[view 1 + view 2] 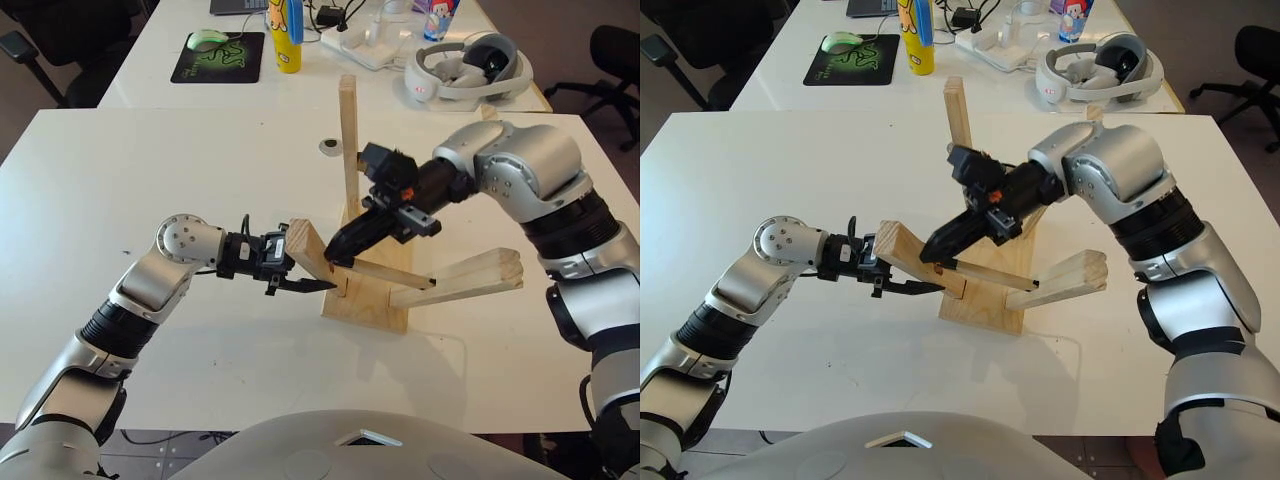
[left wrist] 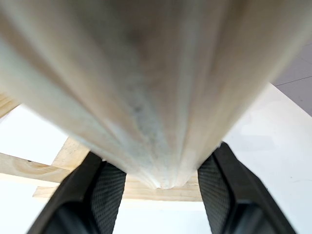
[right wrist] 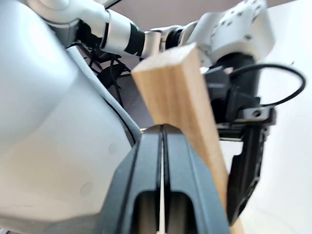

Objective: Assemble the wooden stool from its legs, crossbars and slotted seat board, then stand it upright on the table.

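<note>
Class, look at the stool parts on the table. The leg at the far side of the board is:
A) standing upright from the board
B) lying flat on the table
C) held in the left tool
A: the far leg stands upright from the board, which lies flat. The right tool is at the end of the thin crossbar.
</note>
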Robot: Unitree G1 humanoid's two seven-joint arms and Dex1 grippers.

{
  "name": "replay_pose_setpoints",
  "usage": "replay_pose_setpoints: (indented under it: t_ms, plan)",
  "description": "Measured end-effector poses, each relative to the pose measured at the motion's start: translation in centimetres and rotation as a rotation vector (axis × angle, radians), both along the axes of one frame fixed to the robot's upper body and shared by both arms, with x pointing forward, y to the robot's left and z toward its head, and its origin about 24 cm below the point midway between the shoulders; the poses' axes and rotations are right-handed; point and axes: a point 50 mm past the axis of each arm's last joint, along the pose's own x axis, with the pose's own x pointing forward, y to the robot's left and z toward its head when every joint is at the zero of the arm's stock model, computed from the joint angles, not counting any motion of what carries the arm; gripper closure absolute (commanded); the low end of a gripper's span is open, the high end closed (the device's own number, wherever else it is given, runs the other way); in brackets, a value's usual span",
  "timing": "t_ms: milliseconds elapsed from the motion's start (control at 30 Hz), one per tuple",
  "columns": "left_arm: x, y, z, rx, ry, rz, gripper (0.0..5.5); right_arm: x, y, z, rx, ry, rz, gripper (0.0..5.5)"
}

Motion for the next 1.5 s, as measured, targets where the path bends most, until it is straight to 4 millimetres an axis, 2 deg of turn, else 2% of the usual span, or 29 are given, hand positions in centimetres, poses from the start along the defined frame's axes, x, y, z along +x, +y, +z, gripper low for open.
replay_pose_setpoints:
  t_ms: [133,233,367,1000,1500]
  plan:
    - [0.0,0.0,0.0,0.0,0.0,-0.001,3.46,1.3,-0.2,-0.6,-0.101,-0.213,-0.038,5.5]
    - [0.0,0.0,0.0,0.0,0.0,-0.001,3.46,1.5,-0.2,-1.7,-0.18,-0.33,-0.017,5.5]
    - [0.0,0.0,0.0,0.0,-0.001,-0.001,3.46,1.0,-0.4,-2.6,-0.2,-0.328,0.025,5.5]
    - [0.0,-0.5,0.1,-0.005,-0.012,-0.028,3.46,-0.8,-1.5,-1.9,-0.213,-0.369,0.077,5.5]
    - [-0.1,-0.7,0.1,0.003,-0.018,-0.043,3.46,-0.5,-1.2,-2.7,-0.217,-0.347,0.069,5.5]
